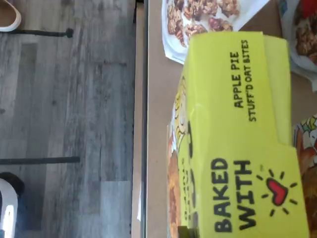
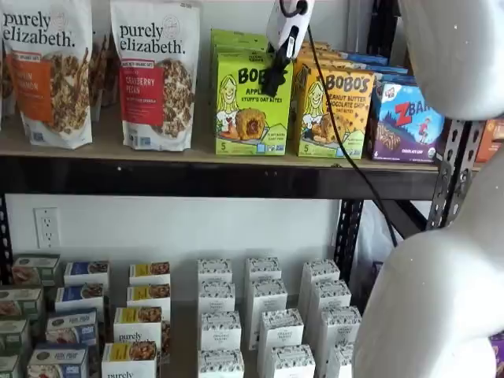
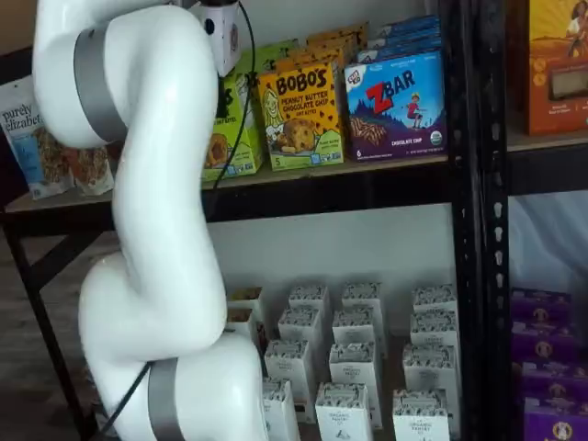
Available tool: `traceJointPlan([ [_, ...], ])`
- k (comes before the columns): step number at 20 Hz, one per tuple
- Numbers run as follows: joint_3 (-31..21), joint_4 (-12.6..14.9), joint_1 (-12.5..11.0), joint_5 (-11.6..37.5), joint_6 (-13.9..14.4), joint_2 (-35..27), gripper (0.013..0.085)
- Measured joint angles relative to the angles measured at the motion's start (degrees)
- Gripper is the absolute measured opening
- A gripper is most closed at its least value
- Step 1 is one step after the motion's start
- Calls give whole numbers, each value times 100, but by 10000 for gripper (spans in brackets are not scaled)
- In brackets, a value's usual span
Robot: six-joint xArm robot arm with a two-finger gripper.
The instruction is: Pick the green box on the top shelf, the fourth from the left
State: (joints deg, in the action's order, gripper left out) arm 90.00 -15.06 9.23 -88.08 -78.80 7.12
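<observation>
The green box [image 2: 250,102] is a lime-green Bobo's apple pie carton standing at the front of the top shelf [image 2: 197,177]. In a shelf view my gripper [image 2: 271,85] hangs from above, its black fingers in front of the box's upper right face. They show as one dark shape with no clear gap. The wrist view shows the box's top close up [image 1: 237,144], on the tan board [image 1: 158,99]. In a shelf view [image 3: 231,129] the box is partly hidden behind my arm.
A yellow-orange Bobo's peanut butter box [image 2: 335,110] stands just to the green box's right, with a small gap between them, then a blue Zbar box [image 2: 409,122]. Granola bags [image 2: 153,75] stand to its left. Small white boxes [image 2: 264,315] fill the lower shelf. My arm [image 3: 156,230] blocks much of one view.
</observation>
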Motion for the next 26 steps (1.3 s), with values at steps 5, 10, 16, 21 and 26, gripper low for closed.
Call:
traceJointPlan([
  [5, -8, -26, -10, -6, -4, 23, 250],
  [10, 96, -85, -39, -147, -6, -5, 250],
  [16, 316, -83, -67, -516, 13, -35, 250],
  [21, 241, -104, -72, -597, 32, 119, 250],
  [26, 90, -120, -69, -629, 56, 333, 250],
])
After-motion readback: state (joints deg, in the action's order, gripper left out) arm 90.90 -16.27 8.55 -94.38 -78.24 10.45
